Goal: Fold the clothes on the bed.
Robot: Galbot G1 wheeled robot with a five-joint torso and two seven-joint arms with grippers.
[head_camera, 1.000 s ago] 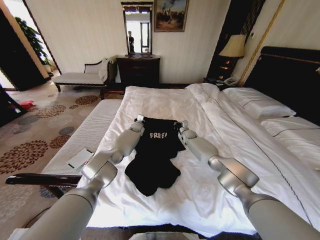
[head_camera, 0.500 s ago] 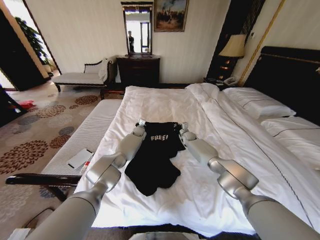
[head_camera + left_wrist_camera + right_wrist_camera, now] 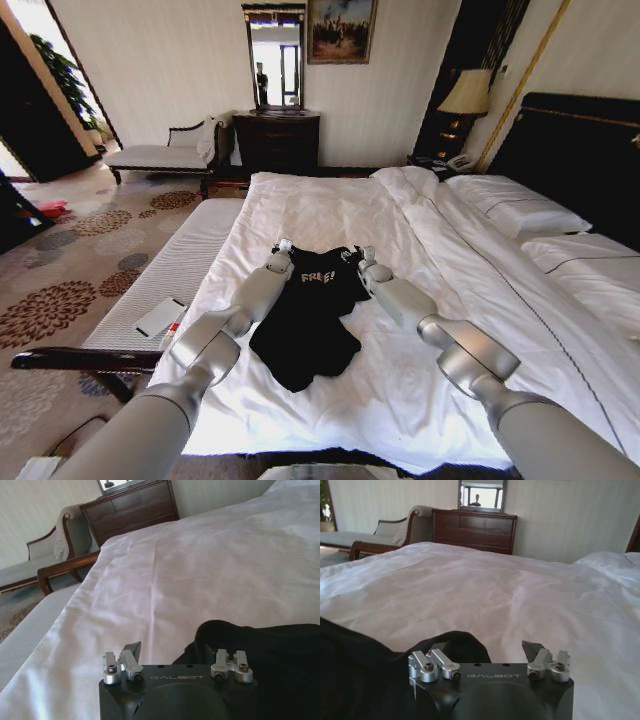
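Note:
The black T-shirt with white "FREE!" lettering lies on the white duvet of the bed, its hem towards me. My left gripper is at the shirt's upper left corner and my right gripper at its upper right corner. Each is opening, letting go of the fabric there. The top edge between them is bunched and wavy. Black cloth bulges up over one side of the left gripper in the left wrist view, and more cloth does the same in the right wrist view. A fingertip of each gripper is visible.
A pale upholstered bench runs along the bed's left side with a white card on it. Pillows and the dark headboard are at the right. A dresser and a chaise stand by the far wall.
Both grippers have drawn back a little towards me, taking the shirt's top edge along. The lettering has shifted nearer and the top edge is more bunched.

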